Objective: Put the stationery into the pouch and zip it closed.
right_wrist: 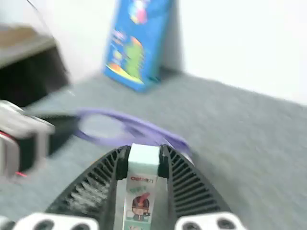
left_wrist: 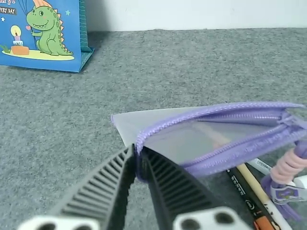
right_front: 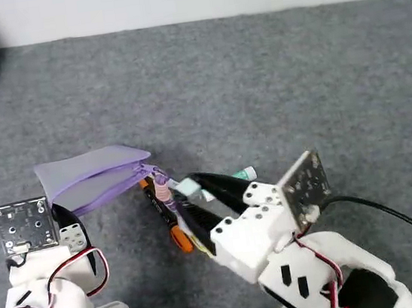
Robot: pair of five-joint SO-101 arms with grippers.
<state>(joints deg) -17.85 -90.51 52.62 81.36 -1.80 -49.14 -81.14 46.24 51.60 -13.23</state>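
Grey surface [right_front: 294, 74]. Purple pouch [right_front: 95, 180]: held above it, zip open. Left gripper [left_wrist: 137, 155]: pinched on the pouch's zip edge, at the end opposite the pink charm [left_wrist: 287, 167]. Right gripper [right_wrist: 143, 151]: beside the pouch's charm end, clamping a mint-and-white stationery piece [right_wrist: 141, 184]. Pens [right_front: 164, 214]: lying beside the pouch's charm end

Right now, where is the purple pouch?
High view: the purple pouch is held left of centre above the grey carpet, its zip edge pinched by the left gripper, its open mouth toward the pens and the right gripper.
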